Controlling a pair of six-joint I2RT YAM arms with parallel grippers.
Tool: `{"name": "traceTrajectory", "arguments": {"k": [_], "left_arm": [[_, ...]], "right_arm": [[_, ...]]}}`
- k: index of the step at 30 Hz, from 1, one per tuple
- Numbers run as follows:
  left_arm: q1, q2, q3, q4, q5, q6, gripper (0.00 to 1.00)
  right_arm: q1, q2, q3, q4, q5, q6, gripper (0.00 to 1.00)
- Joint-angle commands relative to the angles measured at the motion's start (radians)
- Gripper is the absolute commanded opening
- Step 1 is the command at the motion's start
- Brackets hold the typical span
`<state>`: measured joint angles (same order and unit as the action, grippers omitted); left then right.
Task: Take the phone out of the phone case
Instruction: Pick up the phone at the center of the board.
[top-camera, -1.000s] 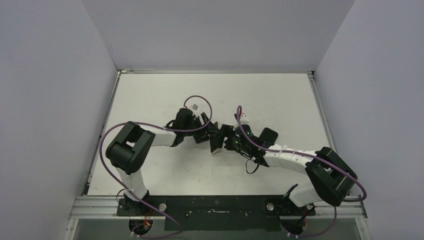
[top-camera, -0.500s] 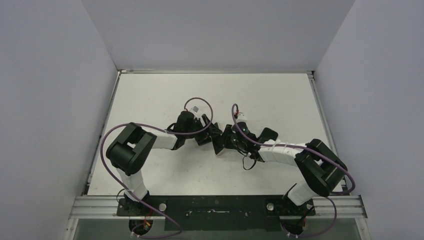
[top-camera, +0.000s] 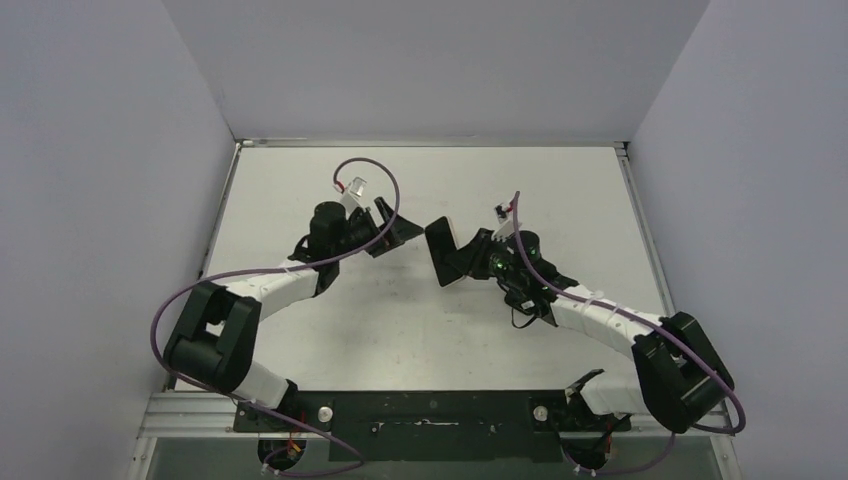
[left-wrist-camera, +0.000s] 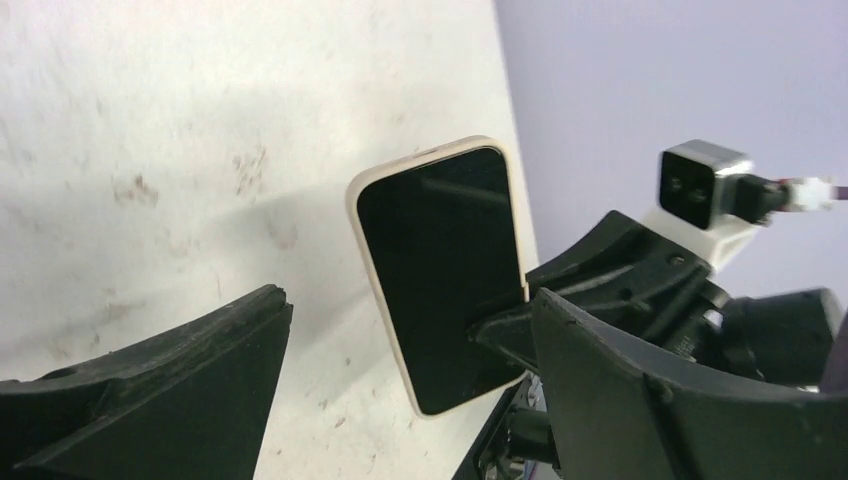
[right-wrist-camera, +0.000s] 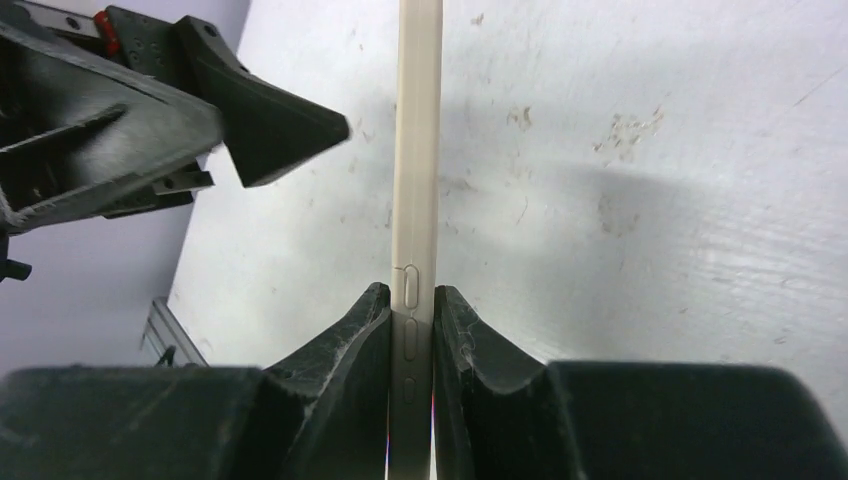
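Note:
The phone (left-wrist-camera: 440, 270) has a black screen and sits inside a cream phone case (left-wrist-camera: 353, 200). My right gripper (right-wrist-camera: 411, 295) is shut on the cased phone and holds it on edge above the table. The case's side buttons (right-wrist-camera: 410, 290) show between the fingers. In the top view the phone (top-camera: 440, 250) stands just left of the right gripper (top-camera: 468, 262). My left gripper (top-camera: 392, 228) is open and apart from the phone, to its left. In the left wrist view its fingers (left-wrist-camera: 230, 340) are spread wide with the phone just beyond them.
The white table (top-camera: 560, 200) has faint scuff marks. Grey walls close it in on three sides, and a metal rail (top-camera: 430, 410) runs along the near edge by the arm bases. The right wrist's camera (left-wrist-camera: 700, 180) shows behind the phone.
The left gripper opened, let go of the phone and rose. The right gripper shut on the phone and lifted it.

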<state>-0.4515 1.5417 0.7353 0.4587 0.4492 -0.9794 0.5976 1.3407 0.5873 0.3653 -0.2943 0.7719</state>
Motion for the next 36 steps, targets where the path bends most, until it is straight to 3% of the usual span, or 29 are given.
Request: {"name": "traceTrajectory", "arguments": {"k": [1, 9, 19, 27, 31, 36], "left_arm": [[0.062, -0.100, 0.009, 0.118, 0.146, 0.118, 0.89], [0.081, -0.249, -0.058, 0.288, 0.234, 0.122, 0.91], [0.060, -0.260, -0.039, 0.423, 0.282, -0.011, 0.87], [0.002, -0.206, -0.021, 0.590, 0.280, -0.154, 0.73], [-0.002, -0.189, -0.012, 0.597, 0.274, -0.187, 0.57], [-0.018, -0.164, -0.006, 0.683, 0.279, -0.264, 0.45]], "right_arm": [[-0.053, -0.119, 0.001, 0.096, -0.102, 0.015, 0.00], [-0.117, -0.208, -0.028, 0.312, -0.257, 0.153, 0.00], [-0.129, -0.113, -0.015, 0.716, -0.435, 0.379, 0.00], [-0.098, -0.074, 0.010, 0.806, -0.478, 0.417, 0.00], [-0.084, -0.075, 0.020, 0.794, -0.495, 0.405, 0.00], [-0.074, -0.070, 0.031, 0.783, -0.510, 0.394, 0.00]]}}
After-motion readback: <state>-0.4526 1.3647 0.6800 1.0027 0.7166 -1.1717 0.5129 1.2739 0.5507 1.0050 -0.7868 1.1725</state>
